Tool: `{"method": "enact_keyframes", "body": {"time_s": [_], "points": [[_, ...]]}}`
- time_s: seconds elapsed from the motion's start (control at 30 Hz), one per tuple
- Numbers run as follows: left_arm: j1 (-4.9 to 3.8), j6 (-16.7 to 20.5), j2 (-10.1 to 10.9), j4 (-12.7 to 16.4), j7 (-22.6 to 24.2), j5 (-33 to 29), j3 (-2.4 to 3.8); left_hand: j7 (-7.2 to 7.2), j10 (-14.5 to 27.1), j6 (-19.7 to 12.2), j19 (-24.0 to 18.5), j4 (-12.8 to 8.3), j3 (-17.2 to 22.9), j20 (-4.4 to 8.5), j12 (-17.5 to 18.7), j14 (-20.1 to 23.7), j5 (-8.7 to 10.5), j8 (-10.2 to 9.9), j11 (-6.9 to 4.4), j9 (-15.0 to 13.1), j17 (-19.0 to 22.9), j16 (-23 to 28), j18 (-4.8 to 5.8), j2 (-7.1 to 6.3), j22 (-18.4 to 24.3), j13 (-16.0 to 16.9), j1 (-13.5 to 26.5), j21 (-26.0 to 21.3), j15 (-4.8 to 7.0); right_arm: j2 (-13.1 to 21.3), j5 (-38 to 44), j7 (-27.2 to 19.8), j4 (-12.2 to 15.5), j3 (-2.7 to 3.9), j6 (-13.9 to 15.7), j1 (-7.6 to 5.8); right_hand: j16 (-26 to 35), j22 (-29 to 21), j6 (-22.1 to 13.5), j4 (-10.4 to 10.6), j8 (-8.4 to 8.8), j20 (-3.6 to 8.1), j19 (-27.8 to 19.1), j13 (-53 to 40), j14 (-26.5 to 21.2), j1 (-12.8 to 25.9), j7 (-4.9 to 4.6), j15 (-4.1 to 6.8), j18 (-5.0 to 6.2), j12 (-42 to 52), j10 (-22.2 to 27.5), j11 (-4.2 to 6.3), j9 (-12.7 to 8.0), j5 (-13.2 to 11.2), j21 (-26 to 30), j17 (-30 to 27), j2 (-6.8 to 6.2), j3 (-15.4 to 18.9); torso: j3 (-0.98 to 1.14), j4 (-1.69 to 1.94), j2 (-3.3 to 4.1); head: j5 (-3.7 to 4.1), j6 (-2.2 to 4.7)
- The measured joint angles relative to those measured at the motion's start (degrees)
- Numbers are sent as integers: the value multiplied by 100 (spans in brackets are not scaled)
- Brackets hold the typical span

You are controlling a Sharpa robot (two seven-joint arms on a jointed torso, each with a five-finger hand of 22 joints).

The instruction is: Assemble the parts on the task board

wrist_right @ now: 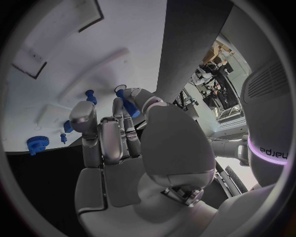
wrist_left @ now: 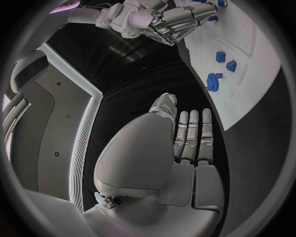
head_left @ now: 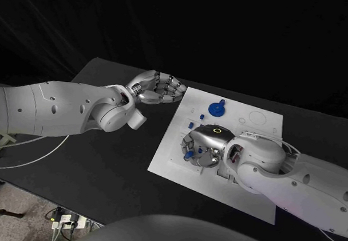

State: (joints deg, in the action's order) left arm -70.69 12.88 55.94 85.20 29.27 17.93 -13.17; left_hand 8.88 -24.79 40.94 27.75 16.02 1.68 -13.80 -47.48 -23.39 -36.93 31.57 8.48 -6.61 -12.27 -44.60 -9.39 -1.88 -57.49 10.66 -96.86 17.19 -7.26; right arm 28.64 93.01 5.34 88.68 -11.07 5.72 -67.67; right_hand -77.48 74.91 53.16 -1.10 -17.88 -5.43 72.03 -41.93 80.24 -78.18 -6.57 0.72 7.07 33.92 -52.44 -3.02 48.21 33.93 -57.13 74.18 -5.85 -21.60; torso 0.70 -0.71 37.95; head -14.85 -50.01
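The white task board lies in the middle of the black table. My right hand hovers over the board's left part and pinches a small blue peg between thumb and a finger, close to the board. The same peg shows at the fingertips. A blue gear sits on the board farther back, with two small blue parts beside it. My left hand hangs by the board's far left corner and holds nothing; its fingers lie straight, side by side.
The left wrist view shows the blue gear and two blue blocks on the board, with my right hand beyond them. More blue parts and the gear stand near the right hand. Bare black table spreads left of the board.
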Motion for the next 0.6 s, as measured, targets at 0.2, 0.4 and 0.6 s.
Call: {"method": "enact_keyframes", "body": {"time_s": [0.2,0.4,0.6], "points": [[0,-6,-16,-9,-12,-6,0,0,0,0,0,-2,-1,0,0,0,0,0,0,0,5,-3,0,5,-10,-7,-40,0,0,0,24,0,-7,-1,-4,21,0,0,-4,0,-10,0,0,3,0,0,-9,0,0,0,0,0,2,-1,0,0,0,0,2,0,0,-2,0],[0,-18,-27,-14,-35,-7,-1,0,0,0,0,-16,-16,0,0,0,-29,0,0,0,15,-3,0,0,-18,-21,-45,0,0,-5,31,1,-30,-1,-15,43,0,-1,-5,-1,-10,0,0,9,0,22,-10,0,0,0,-1,-1,127,-2,0,-1,-23,1,3,1,0,-13,0],[0,-41,-44,-20,-68,-8,-1,0,0,0,0,-16,-16,0,0,0,-29,0,0,0,23,-3,1,-1,-28,-32,-90,0,0,-10,28,2,-36,-2,-35,54,0,-1,-6,-1,-8,0,0,10,0,22,-12,0,0,1,-2,-2,132,23,0,-8,-23,2,2,0,0,-24,0]]}}
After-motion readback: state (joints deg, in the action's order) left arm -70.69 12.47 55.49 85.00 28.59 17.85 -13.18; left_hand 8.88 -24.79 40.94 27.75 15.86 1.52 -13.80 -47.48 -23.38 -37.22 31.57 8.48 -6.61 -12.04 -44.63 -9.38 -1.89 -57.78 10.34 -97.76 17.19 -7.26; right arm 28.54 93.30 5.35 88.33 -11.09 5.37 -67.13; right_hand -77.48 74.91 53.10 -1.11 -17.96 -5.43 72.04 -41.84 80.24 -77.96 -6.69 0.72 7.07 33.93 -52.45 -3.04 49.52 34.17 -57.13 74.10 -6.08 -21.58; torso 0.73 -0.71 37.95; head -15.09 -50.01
